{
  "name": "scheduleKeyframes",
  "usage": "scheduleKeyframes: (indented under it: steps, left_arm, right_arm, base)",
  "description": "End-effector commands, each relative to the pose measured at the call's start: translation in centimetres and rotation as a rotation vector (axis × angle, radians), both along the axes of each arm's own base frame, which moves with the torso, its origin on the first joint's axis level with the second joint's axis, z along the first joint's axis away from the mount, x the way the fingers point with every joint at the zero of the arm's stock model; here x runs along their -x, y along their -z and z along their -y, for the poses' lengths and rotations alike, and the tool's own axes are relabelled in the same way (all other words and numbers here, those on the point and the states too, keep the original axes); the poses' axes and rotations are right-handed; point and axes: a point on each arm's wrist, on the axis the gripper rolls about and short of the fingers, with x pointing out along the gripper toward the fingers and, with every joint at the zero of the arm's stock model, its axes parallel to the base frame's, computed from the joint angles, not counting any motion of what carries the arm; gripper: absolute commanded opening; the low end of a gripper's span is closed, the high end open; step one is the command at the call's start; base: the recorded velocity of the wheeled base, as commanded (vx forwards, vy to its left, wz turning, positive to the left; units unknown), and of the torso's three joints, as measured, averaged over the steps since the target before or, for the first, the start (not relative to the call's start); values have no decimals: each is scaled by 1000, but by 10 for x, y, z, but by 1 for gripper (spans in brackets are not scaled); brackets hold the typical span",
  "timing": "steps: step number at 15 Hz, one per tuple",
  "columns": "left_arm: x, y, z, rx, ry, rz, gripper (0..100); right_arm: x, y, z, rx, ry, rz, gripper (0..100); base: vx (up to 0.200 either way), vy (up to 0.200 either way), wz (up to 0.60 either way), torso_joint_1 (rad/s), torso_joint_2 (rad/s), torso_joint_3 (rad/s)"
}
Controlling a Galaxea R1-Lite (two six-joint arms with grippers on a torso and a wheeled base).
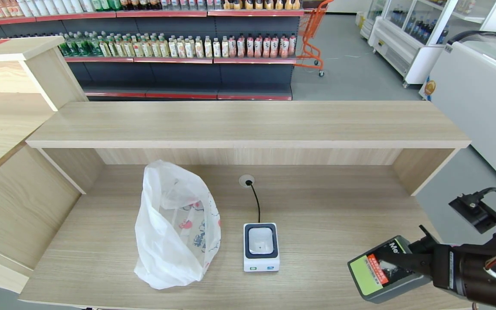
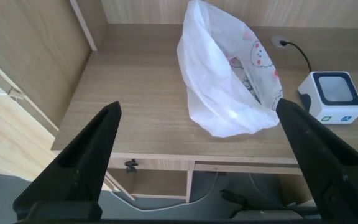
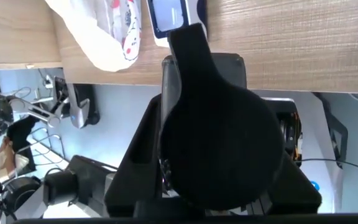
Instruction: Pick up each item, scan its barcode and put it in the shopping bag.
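A dark grey box (image 1: 370, 275) with a green label and a red sticker hangs above the counter's front right corner, my right gripper (image 1: 403, 263) shut on it. In the right wrist view the box (image 3: 235, 68) sits between dark fingers (image 3: 191, 50), largely hidden by them. The white barcode scanner (image 1: 261, 246) stands mid-counter, left of the box. Left of the scanner stands the white plastic shopping bag (image 1: 175, 224), mouth open upward. My left gripper (image 2: 199, 109) hangs open and empty above the counter's front edge, short of the bag (image 2: 225, 74) and scanner (image 2: 332, 93).
The wooden counter (image 1: 325, 215) has a raised shelf (image 1: 248, 122) along its back and side walls left and right. A black cable (image 1: 256, 200) runs from the scanner to a hole in the counter. Bare wood lies between scanner and box.
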Motion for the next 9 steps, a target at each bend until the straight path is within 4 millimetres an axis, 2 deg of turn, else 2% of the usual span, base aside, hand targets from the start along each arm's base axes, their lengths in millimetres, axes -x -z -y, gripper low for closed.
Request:
scheduleKeyframes:
  steps: [1,3,5,8,9]
  left_arm:
    - [0,0,0,3,1,0,100]
    - [0,0,0,-1,1,0,100]
    - [0,0,0,9,0,0,100]
    - [0,0,0,9,1,0,100]
    - [0,0,0,9,1,0,100]
  right_arm:
    - [-1,2,-1,3,-3,-11,0]
    - [-3,4,-2,8,-7,-26,0]
    - [-6,4,-5,10,-16,-30,0]
    - [-26,1,-13,17,-11,-41,0]
    - [-26,1,-13,17,-11,-41,0]
  base:
    - [0,0,0,0,0,0]
    - [0,0,0,0,0,0]
    - [0,200,0,0,2,-2]
    - [0,200,0,4,-4,2]
    - [0,200,0,22,17,2]
